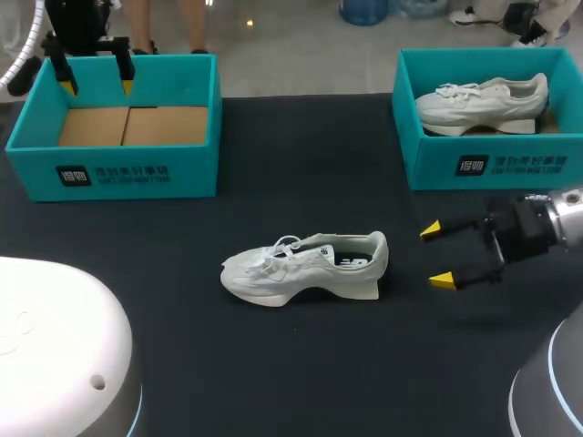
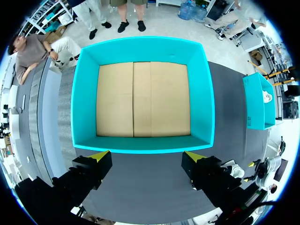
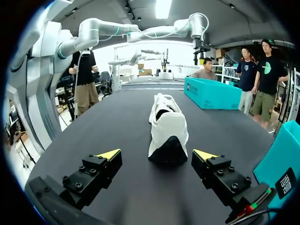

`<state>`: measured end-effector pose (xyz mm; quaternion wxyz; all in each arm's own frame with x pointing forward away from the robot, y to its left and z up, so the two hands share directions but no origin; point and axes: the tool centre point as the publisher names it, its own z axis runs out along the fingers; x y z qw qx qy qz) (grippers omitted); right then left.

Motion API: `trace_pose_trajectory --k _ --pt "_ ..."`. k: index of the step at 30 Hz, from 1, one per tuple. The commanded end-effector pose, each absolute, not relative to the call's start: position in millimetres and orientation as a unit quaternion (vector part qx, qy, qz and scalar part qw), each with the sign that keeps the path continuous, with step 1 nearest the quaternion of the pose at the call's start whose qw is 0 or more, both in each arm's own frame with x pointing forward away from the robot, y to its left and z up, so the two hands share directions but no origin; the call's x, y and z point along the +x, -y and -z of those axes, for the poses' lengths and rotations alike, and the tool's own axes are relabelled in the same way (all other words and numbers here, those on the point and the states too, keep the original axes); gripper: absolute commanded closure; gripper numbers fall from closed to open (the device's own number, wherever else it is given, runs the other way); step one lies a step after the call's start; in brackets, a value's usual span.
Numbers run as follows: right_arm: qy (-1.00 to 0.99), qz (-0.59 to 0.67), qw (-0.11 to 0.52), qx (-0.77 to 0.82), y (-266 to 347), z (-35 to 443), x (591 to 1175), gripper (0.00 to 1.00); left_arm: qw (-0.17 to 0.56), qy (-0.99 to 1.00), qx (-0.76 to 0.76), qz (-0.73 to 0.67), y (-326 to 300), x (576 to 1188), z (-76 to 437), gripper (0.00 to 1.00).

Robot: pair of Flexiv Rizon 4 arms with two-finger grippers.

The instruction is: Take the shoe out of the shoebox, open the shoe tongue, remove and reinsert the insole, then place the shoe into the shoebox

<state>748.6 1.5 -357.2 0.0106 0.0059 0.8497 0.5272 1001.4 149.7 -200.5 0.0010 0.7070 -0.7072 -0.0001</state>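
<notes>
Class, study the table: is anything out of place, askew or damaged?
One shoe stands on the table, outside both boxes; the left box is empty, the right box holds another shoe. It is upright; no damage shows.

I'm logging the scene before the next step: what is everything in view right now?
Loose shoe: 1, white, middle of the table, upright on its sole.
Boxed shoe: 1, white, inside the right shoebox.
Left shoebox: 1, teal, far left, nothing inside.
Right shoebox: 1, teal, far right.
Table: 1, black.
Left gripper: 1, yellow-tipped, open, above the left shoebox.
Right gripper: 1, yellow-tipped, open, behind the loose shoe's heel, apart from it.
</notes>
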Motion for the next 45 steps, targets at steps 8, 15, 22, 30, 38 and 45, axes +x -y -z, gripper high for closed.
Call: trace_pose_trajectory --k 8,15,22,30,38,45 --pt "-0.851 -0.524 0.021 0.014 -31 380 765 0.00 0.001 0.707 0.707 0.000 -150 1001 200 0.00" --pt "-0.857 -0.513 0.032 0.021 -35 382 768 0.00 0.001 0.707 0.707 0.000 -150 1001 200 0.00" --pt "-0.859 -0.510 0.038 0.018 -51 387 776 0.00 0.001 0.707 0.707 0.000 -150 1001 200 0.00" --pt "-0.856 -0.515 0.040 0.017 -59 394 781 0.00 0.001 0.707 0.707 0.000 -150 1001 200 0.00" --pt "-0.851 -0.524 0.035 0.015 -68 403 782 0.00 0.001 0.707 0.707 0.000 -150 1001 200 0.00" --pt "-0.847 -0.531 0.027 0.016 -75 411 779 0.00 0.001 0.707 0.707 0.000 -150 1001 200 0.00"
